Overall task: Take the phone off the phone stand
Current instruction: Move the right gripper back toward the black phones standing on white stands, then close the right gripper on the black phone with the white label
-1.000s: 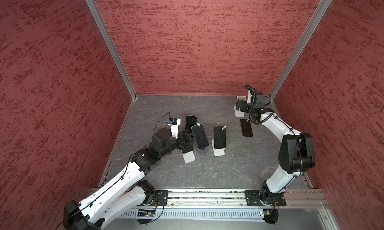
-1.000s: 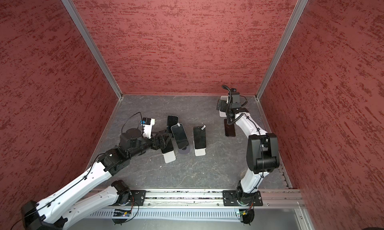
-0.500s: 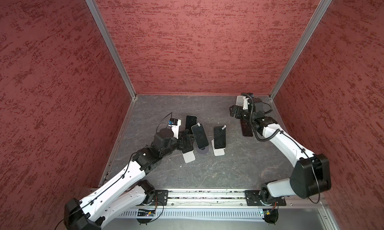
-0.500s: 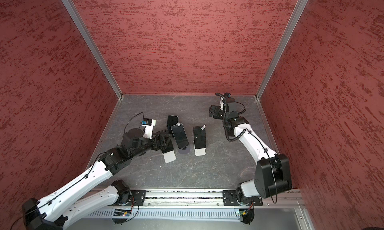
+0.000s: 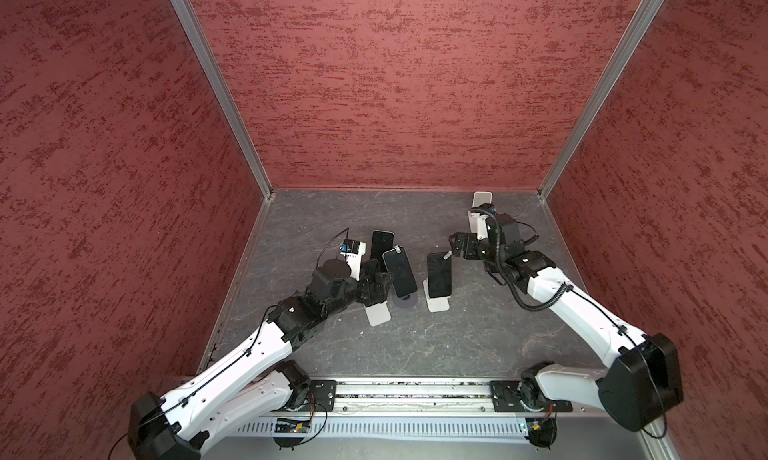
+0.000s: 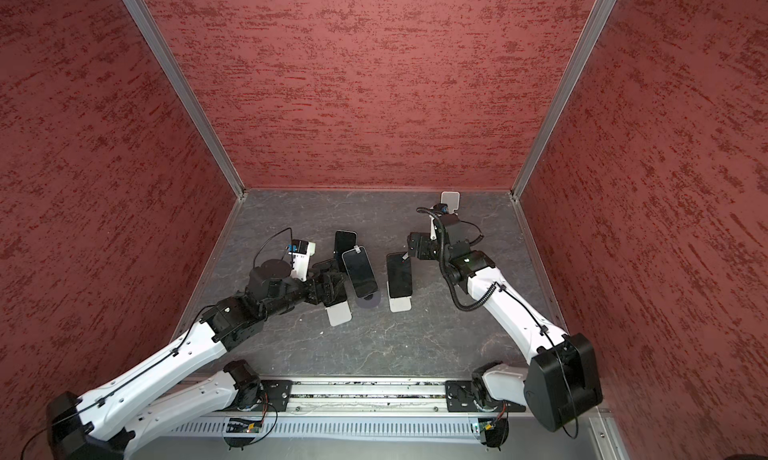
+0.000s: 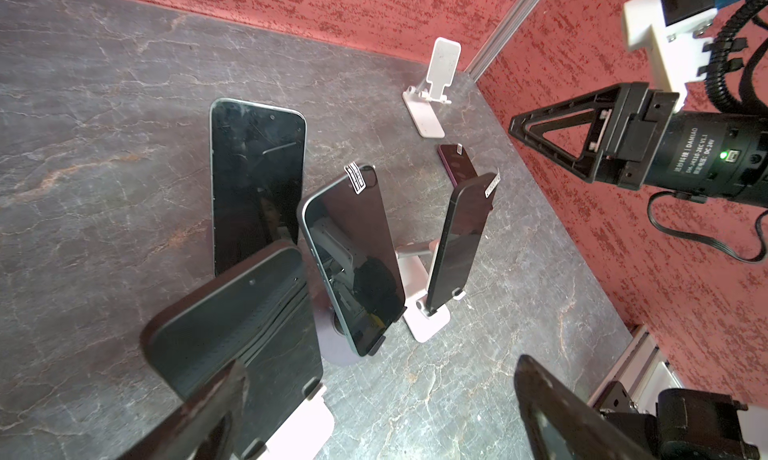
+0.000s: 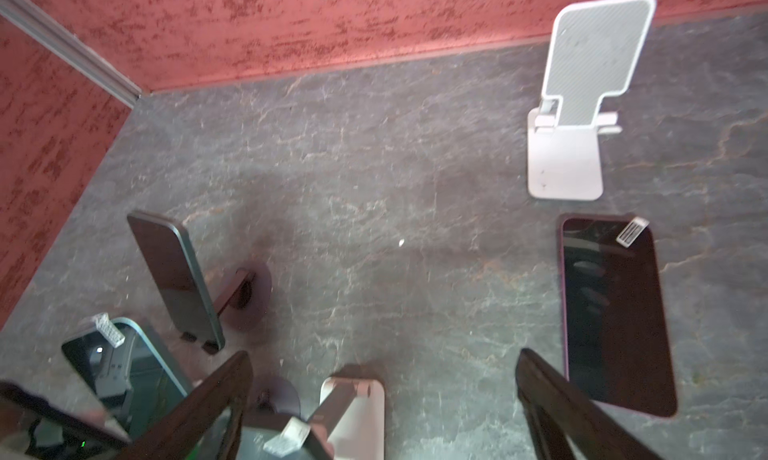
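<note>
Several dark phones stand on stands mid-floor. My right gripper [image 5: 456, 245] [image 8: 380, 408] hangs open just over the stickered top edge of the phone [image 5: 439, 275] [image 6: 399, 275] leaning on a white phone stand [image 5: 437, 303] [image 8: 357, 412]. My left gripper [image 5: 376, 285] [image 7: 382, 416] is open too, with one finger above the nearest phone [image 7: 232, 333], which rests on another white stand [image 5: 378, 314] [image 7: 301, 429]. Between the two stands a phone [image 5: 400, 273] [image 7: 353, 262] on a dark round base.
Another phone [image 5: 381, 245] [image 7: 255, 179] leans behind the group. One phone [image 8: 615, 312] lies flat on the floor near an empty white stand [image 5: 482, 198] [image 8: 582, 104] at the back right corner. Red walls close in on three sides.
My right arm has swung from the back right corner towards the middle and now hangs over the phone on the white stand. The left arm has hardly moved.
</note>
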Controlling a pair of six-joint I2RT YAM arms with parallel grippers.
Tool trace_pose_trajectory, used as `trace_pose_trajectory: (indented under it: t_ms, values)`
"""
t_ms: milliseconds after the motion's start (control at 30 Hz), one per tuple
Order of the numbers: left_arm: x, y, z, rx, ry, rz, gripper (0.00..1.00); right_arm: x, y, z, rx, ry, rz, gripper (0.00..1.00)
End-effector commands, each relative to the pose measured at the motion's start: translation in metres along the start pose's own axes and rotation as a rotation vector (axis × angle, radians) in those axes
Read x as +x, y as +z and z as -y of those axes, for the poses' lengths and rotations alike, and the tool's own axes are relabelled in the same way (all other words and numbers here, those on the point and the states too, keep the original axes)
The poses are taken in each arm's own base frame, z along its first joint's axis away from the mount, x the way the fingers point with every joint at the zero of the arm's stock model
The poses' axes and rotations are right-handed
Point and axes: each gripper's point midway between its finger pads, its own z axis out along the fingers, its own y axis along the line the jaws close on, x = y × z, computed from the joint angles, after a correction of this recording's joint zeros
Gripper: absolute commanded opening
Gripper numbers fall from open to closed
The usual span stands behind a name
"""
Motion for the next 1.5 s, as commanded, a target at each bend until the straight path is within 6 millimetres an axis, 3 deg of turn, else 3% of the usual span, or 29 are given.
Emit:
trace_pose_trajectory:
  t_ms: [0, 300, 833, 1267, 1467]
  values:
    - [-0.001, -0.002, 0.001, -0.026, 0.001, 0.005, 0.99, 0.004, -0.015, -0.007, -0.009, -0.014, 0.018, 0.99]
    - [0.008, -0.011, -0.003, -0.112, 0.024, -0.009, 0.99, 0.026, -0.034, -0.024, -0.07, -0.062, -0.041, 0.99]
    - [0.007, -0.018, -0.003, -0.113, 0.002, 0.041, 1.0, 0.064, -0.033, -0.035, -0.043, -0.106, -0.101, 0.99]
    - [0.009, -0.022, -0.01, -0.13, 0.009, 0.059, 1.0, 0.104, -0.016, -0.054, -0.018, -0.159, -0.14, 0.99]
    - [0.009, -0.023, -0.012, -0.134, 0.009, 0.064, 0.99, 0.113, -0.005, -0.058, 0.0, -0.169, -0.137, 0.99]
